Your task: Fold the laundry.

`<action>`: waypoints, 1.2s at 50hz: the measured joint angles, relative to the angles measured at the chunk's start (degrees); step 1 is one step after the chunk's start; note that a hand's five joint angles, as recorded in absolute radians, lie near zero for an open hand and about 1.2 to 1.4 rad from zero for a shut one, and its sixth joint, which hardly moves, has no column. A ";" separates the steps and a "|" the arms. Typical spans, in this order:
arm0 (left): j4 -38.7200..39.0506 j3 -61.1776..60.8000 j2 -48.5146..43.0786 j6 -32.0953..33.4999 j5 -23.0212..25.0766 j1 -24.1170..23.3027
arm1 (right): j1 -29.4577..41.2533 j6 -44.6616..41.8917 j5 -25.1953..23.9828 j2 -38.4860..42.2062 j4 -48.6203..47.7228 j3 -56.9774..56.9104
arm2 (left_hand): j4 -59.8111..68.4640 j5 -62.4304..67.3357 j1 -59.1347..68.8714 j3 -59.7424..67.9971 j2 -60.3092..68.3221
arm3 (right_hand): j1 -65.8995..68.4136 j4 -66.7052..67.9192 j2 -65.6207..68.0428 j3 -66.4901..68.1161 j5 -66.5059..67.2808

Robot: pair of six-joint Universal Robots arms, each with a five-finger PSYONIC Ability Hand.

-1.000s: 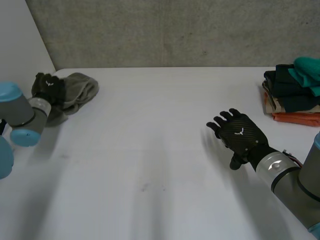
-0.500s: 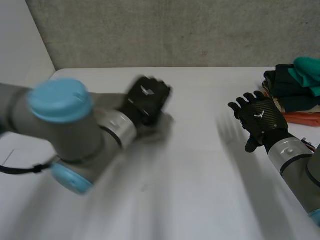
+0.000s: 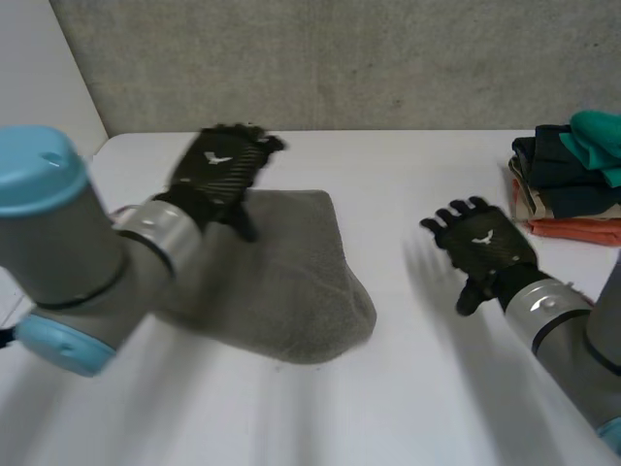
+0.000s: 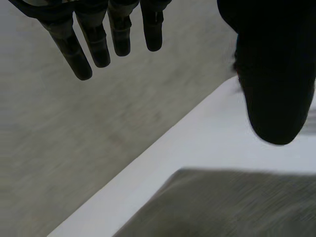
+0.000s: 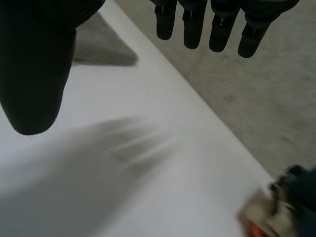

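Since a second ago my left arm has swung the grey cloth (image 3: 291,282) in from the far left corner, where it sat bunched. It now lies spread on the counter (image 3: 388,408), left of the middle, with a rounded bulge at its near right end. The left hand (image 3: 221,165) hangs over the cloth's far left edge; it does not touch it. In the left wrist view its fingers (image 4: 94,42) are straight and set wide from the thumb, holding nothing, with a corner of the cloth under the palm and the grey wall (image 3: 340,58) beyond the counter's edge. The right hand (image 3: 480,248) has drifted back toward the middle from where it was half a second ago. It is over bare counter, well apart from the cloth. Its fingers (image 5: 197,24) are straight and wide too, and empty. A stack of folded clothes (image 3: 572,175) sits at the counter's far right edge, with dark and teal pieces on top and orange at the bottom.
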 measured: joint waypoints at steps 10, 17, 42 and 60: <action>-6.37 -12.43 3.31 5.44 -0.79 10.74 | 9.00 2.04 -3.04 5.29 7.52 -5.84 | 8.57 8.92 8.94 8.06 8.31 | 0.00 0.00 0.00 0.00 0.00; -0.95 -21.88 5.50 10.27 -1.08 13.41 | 14.22 2.39 -5.20 12.75 6.60 -10.78 | 11.31 11.75 10.80 10.81 10.89 | 0.00 0.09 0.07 0.08 0.00; 7.87 -23.16 -5.16 25.58 2.60 22.18 | 18.30 4.38 -2.85 19.85 -3.66 -14.45 | 18.81 18.97 19.32 18.21 18.36 | 48.23 55.80 54.54 55.37 53.15; 7.63 -18.45 -1.11 22.45 2.24 20.82 | 17.21 4.56 3.02 8.10 -0.30 -13.84 | 54.84 53.13 52.52 53.97 54.51 | 48.22 56.60 54.55 56.00 53.34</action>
